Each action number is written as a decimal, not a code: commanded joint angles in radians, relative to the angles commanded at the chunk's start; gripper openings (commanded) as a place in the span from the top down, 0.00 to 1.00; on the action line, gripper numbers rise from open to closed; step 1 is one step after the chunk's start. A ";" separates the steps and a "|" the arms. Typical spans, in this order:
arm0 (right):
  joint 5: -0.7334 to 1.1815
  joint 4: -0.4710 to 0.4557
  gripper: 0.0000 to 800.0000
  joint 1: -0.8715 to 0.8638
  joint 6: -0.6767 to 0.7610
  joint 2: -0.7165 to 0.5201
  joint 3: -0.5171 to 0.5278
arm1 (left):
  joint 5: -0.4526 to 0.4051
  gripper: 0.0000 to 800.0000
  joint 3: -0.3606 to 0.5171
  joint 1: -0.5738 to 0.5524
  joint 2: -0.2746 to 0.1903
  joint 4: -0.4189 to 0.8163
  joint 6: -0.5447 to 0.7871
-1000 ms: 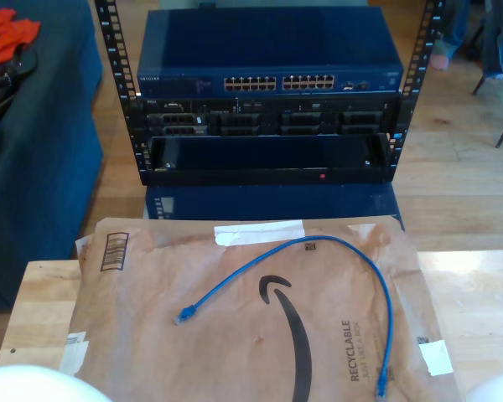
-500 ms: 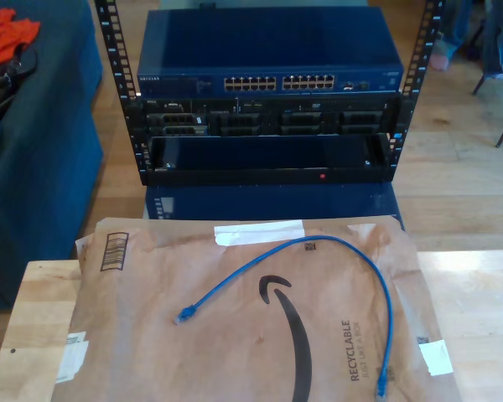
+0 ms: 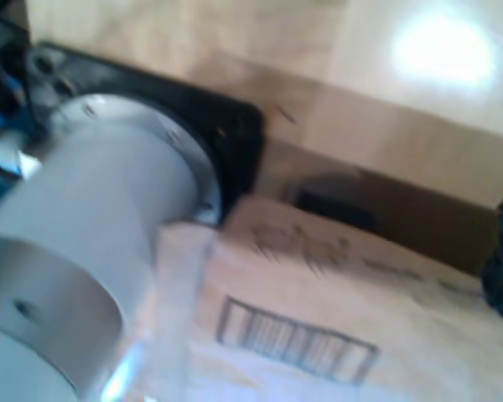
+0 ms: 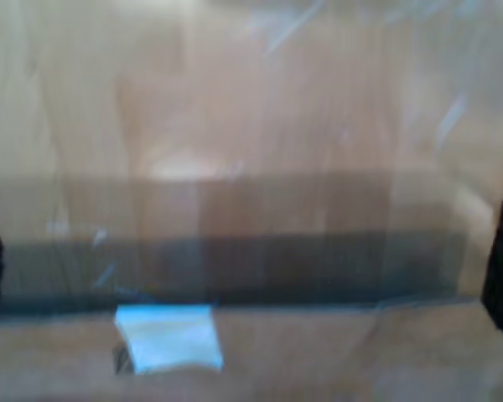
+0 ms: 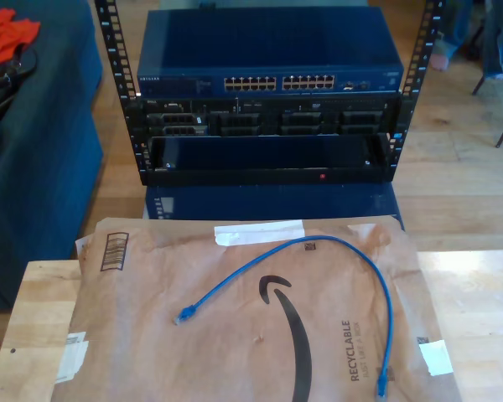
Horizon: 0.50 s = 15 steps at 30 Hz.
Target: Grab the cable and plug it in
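My first gripper: jaws not discernible in the blurred first wrist view, so I cannot tell whether they stand apart or together. That view looks past a white cylindrical arm housing on a black base plate, over a barcode label on brown paper. My second gripper: dark shapes sit at both edges of the second wrist view, too blurred to read, so its state cannot be told either. That view looks down on wood and a small white label. No contact between either gripper and the task item is seen.

Task status, as judged: not started. The cable lies loose on the paper mailer, which covers most of the wooden counter. It runs in an arch from one plug towards the exterior view's left, up and over, then down to the other plug near the exterior view's right. Both plugs are free.

Beyond the counter stands a rack carrying a blue network switch with two blocks of ports facing the counter, well apart from the cable.

Remaining: grasp one plug end, carry it to a port, and seat it
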 joint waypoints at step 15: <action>-0.130 -0.002 0.00 0.753 0.456 0.224 -0.183 | -0.011 0.00 -0.023 -0.278 0.014 -0.091 -0.282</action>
